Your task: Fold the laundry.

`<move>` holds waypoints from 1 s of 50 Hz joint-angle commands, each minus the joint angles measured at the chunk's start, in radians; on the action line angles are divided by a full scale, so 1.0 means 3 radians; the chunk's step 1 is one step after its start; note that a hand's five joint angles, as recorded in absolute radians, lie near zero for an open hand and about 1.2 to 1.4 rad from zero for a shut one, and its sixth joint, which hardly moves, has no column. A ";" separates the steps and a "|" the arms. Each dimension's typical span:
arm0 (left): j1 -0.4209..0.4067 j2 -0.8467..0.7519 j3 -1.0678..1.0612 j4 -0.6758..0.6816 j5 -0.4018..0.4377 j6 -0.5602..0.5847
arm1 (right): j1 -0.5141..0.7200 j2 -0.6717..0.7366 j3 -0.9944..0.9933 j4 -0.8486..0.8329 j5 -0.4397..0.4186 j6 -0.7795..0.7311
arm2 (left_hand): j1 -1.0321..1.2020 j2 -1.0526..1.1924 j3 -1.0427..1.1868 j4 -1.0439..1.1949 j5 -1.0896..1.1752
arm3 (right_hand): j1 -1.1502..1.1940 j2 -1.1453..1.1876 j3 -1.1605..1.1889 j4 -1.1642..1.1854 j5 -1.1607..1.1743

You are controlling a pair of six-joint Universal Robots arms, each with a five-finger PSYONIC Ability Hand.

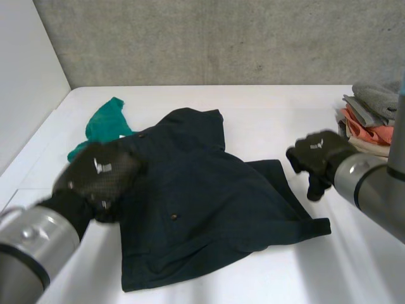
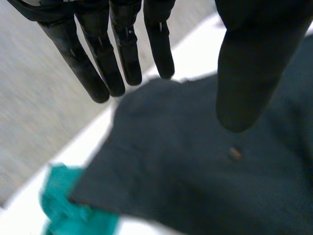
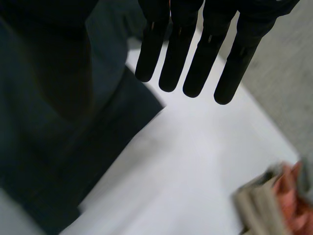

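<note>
**Both hands empty over the shirt: line up the grip first**

The dark shirt (image 1: 202,202) lies spread and rumpled across the middle of the frame on the white table (image 1: 285,107), with one sleeve running out toward the lower right. My left hand (image 1: 98,171) hovers over the shirt's left edge, at the left of the frame. Its fingers are straight, the thumb stands apart, and it holds nothing. My right hand (image 1: 316,155) hangs at centre right, just off the right sleeve, also straight-fingered and empty.

I judge the step in hand to be taking hold of the two sides for a first fold. A teal cloth (image 1: 107,123) sits at the shirt's upper-left corner. It is partly tucked under the shirt. I'd therefore set the left hand down well inside the shirt's edge so the teal piece isn't dragged along. I'd flatten the creases before pinching, and keep my right arm away from the stack of folded clothes (image 1: 370,117) at the far right.
</note>
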 commanded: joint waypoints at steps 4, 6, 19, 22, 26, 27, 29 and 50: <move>-0.0320 -0.0608 -0.0422 0.0030 -0.0068 -0.0062 | -0.0188 -0.0173 0.0994 -0.0759 -0.0137 0.0185 | -0.0072 -0.0087 -0.0089 -0.0089 -0.0074 | 0.0184 0.0112 0.0170 0.0211 0.0288; -0.0381 -0.0802 -0.0432 0.0147 -0.0078 -0.0052 | -0.0203 -0.0203 0.1167 -0.0963 -0.0142 0.0180 | 0.0171 0.0156 0.0154 0.0154 0.0169 | 0.0184 0.0112 0.0170 0.0211 0.0288; -0.0464 -0.1524 -0.0253 0.0664 -0.0241 0.0102 | -0.0254 -0.0188 0.1419 -0.1256 -0.0157 0.0191 | 0.0768 0.0753 0.0751 0.0751 0.0766 | 0.0214 0.0142 0.0199 0.0240 0.0318; -0.0469 -0.1565 -0.0212 0.0725 -0.0272 0.0147 | -0.0265 -0.0188 0.1434 -0.1256 -0.0157 0.0191 | 0.2218 0.2203 0.2202 0.2201 0.2217 | 0.0214 0.0142 0.0199 0.0240 0.0318; -0.0413 -0.1529 -0.0115 0.0807 -0.0516 0.0224 | -0.0265 -0.0203 0.1445 -0.1266 -0.0157 0.0180 | 0.2824 0.2809 0.2807 0.2807 0.2822 | 0.0214 0.0142 0.0199 0.0240 0.0318; -0.0392 -0.1504 -0.0100 0.0828 -0.0609 0.0229 | -0.0270 -0.0208 0.1445 -0.1271 -0.0157 0.0180 | 0.2824 0.2809 0.2807 0.2807 0.2822 | 0.0214 0.0142 0.0199 0.0240 0.0318; -0.0351 -0.1412 -0.0084 0.0879 -0.0798 0.0214 | -0.0270 -0.0214 0.1440 -0.1271 -0.0157 0.0175 | 0.2824 0.2809 0.2807 0.2807 0.2822 | 0.0214 0.0142 0.0199 0.0240 0.0318; 0.1051 -0.0583 0.1724 0.1835 0.0035 0.0342 | -0.0387 -0.0193 0.1322 -0.1241 -0.0203 0.0150 | 0.2824 0.2809 0.2807 0.2807 0.2822 | 0.0184 0.0112 0.0170 0.0211 0.0288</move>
